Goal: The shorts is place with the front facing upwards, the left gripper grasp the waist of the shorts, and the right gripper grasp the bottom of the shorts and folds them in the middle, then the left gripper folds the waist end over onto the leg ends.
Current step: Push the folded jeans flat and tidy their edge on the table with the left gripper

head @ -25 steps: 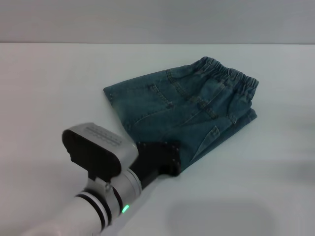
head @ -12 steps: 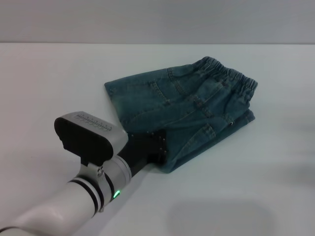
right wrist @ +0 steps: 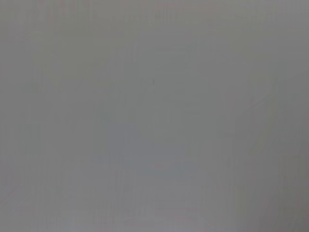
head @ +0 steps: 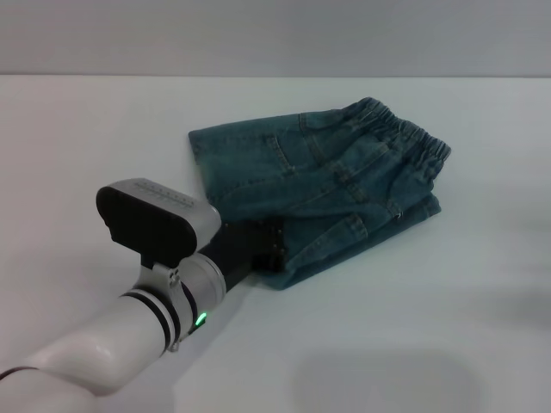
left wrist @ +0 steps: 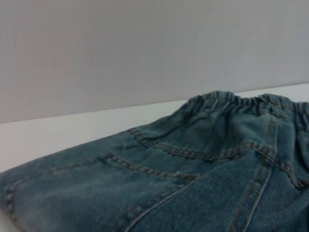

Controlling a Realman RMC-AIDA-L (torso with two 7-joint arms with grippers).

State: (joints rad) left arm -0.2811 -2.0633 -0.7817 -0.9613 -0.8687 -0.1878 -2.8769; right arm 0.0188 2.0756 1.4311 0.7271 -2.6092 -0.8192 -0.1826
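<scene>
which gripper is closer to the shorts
Left. The left gripper is at the near edge of the folded shorts, its fingers hidden against the denim. The right gripper is not in view; its wrist camera shows only blank grey.

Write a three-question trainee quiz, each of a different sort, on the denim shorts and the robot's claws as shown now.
1. True or false: the shorts lie folded on the table.
2. Which claw is at the shorts' near edge? A left, B right.
3. Fill in: the elastic waistband is at the garment's far ____ end.

Key: 1 true. 2 A, the left claw; the right claw is out of view. 3 right.
</scene>
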